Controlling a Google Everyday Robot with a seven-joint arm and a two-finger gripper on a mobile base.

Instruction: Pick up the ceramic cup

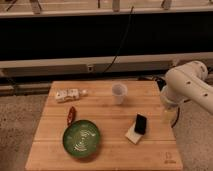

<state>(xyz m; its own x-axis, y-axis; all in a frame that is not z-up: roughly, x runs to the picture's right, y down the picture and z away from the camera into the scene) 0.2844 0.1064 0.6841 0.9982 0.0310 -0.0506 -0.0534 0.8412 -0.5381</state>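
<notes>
Atop the table [112, 120] sit one ceramic cup [118, 93], one bowl [66, 136]; gripper [170, 114] at right edge, grip unclear.

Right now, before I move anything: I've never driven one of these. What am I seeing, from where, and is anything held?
One camera looks down on a wooden table; where it is mounted is unknown. The white shape at right is the robot's arm. Its gripper hangs by the table's right edge, with nothing visibly held. On the table are the small white cup near the back, a green bowl in front, a red item, a white bottle, and a black object on a white block.
</notes>
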